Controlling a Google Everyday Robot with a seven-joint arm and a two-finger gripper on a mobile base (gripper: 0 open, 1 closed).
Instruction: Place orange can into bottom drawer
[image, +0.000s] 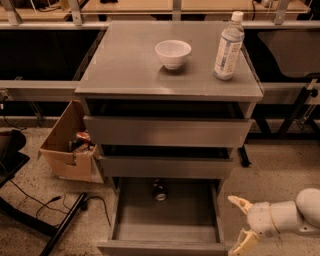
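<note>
Grey cabinet top (125, 70), white bowl (173, 53), clear bottle (228, 47)

The lowest grey metal drawer (165, 225) stands pulled open. A small drink can (159, 190), dark in shadow with a silver end, sits at its back, centred. The pale two-finger gripper (242, 223) hangs spread and empty beside the drawer's front right corner.
</note>
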